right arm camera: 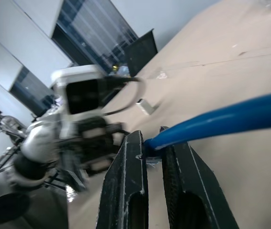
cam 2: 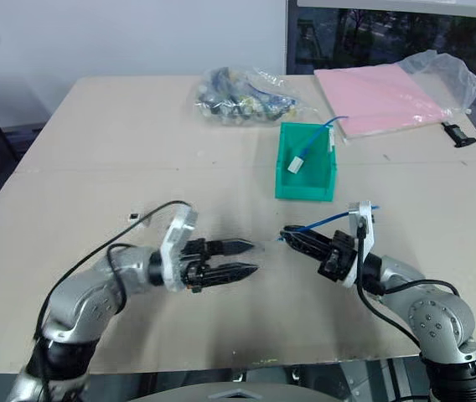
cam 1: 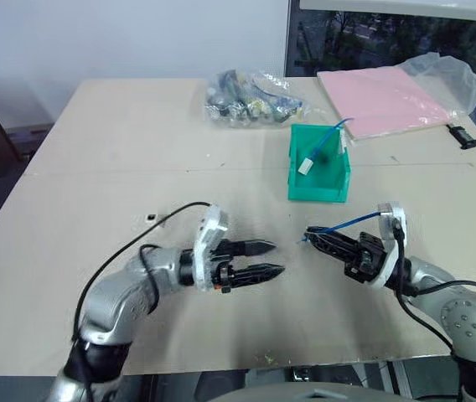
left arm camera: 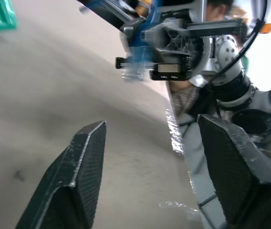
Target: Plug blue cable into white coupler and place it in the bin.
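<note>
Right pincer (right arm camera: 152, 143) pinches smooth blue cable (right arm camera: 231, 119) (coupler seemingly hidden).

A beige table (cam 1: 95, 167) bears the bin (cam 1: 318, 177), a bag of parts (cam 1: 250, 98) and a pink sheet (cam 1: 385, 100).

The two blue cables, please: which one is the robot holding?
The blue cable arching out of the shut right gripper, low over the table. The other blue cable lies inside the green bin, with a white coupler.
</note>
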Tool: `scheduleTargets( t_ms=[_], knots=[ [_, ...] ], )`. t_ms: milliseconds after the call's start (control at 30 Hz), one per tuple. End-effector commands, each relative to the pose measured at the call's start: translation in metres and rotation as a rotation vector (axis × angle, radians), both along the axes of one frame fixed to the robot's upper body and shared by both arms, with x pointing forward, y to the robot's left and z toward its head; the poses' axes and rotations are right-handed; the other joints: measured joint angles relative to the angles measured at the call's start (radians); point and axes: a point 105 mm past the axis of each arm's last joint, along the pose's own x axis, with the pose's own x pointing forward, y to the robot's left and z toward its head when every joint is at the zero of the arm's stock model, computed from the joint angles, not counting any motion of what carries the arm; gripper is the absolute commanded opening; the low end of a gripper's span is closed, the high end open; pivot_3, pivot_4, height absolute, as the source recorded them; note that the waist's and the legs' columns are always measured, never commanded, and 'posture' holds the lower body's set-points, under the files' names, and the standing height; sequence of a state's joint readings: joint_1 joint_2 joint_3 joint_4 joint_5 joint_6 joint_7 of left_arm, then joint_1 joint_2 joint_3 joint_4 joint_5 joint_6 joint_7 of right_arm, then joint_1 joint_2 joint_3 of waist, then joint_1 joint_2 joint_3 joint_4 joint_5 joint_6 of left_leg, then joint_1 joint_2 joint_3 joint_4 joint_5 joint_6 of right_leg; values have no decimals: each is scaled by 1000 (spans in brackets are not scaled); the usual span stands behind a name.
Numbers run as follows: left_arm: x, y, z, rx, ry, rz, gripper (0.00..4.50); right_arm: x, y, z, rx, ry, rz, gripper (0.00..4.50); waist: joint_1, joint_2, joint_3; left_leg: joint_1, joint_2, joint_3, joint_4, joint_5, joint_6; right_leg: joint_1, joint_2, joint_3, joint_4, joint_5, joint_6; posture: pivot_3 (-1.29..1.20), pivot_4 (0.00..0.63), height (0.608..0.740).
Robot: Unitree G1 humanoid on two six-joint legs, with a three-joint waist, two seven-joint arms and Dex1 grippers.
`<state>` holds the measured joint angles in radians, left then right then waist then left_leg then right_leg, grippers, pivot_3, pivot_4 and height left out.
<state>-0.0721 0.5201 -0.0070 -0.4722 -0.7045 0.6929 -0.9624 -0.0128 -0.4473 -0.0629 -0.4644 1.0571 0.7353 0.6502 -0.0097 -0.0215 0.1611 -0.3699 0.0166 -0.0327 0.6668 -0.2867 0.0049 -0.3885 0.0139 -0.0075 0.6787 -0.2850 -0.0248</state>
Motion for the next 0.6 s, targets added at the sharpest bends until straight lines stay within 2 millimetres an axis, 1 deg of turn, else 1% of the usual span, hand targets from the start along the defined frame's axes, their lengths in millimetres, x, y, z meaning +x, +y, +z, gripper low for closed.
scheduleTargets(
  t_ms=[33,100,133,167,200,267,333,400,433,500,600],
  knots=[
    [11,11,24,47,-277,247,3205,8,-10,8,10,-61,-48,0,6,0,0,0,0,0,0,0,0,0,0,0,0,0,0,0,150,740],
    [24,29,35,96,-439,495,3205,13,-11,4,4,-62,-60,0,9,0,0,0,0,0,0,0,0,0,0,0,0,0,0,0,150,740],
    [30,43,39,130,-507,635,3205,15,-11,2,1,-62,-58,0,11,0,0,0,0,1,0,0,0,0,0,1,0,0,0,0,150,740],
    [32,54,41,154,-548,741,3205,16,-10,0,0,-62,-55,0,13,0,0,1,0,2,0,0,0,0,0,1,0,0,0,0,150,740],
    [32,67,39,182,-565,845,3205,17,-9,0,-4,-64,-50,0,12,0,0,1,0,2,0,0,0,0,0,2,0,0,0,0,150,740],
    [30,88,31,201,-531,1013,3205,18,-8,-1,-11,-69,-43,0,10,0,0,2,0,3,0,0,0,0,0,3,0,0,0,0,150,740],
    [29,115,13,261,-465,1168,3205,21,-6,-2,-15,-73,-30,0,11,0,0,1,0,4,0,-1,1,0,0,3,0,0,0,0,150,740],
    [31,128,-3,315,-423,1234,3205,23,-4,-2,-19,-76,-17,0,15,0,0,1,0,4,0,-1,2,0,0,3,0,0,0,0,150,740],
    [34,131,-10,339,-412,1245,3205,24,-3,-3,-24,-78,-9,0,22,0,0,1,0,4,0,-1,2,0,0,2,0,0,0,0,150,740],
    [39,134,-23,362,-382,1271,3205,26,-2,-3,-32,-84,1,0,26,0,0,1,0,3,0,-1,2,0,0,2,0,0,0,0,150,740],
    [42,136,-36,373,-362,1290,3205,29,-3,-2,-35,-91,-2,0,24,0,0,0,0,4,2,-1,3,0,0,2,0,1,1,0,150,740]
  ],
)
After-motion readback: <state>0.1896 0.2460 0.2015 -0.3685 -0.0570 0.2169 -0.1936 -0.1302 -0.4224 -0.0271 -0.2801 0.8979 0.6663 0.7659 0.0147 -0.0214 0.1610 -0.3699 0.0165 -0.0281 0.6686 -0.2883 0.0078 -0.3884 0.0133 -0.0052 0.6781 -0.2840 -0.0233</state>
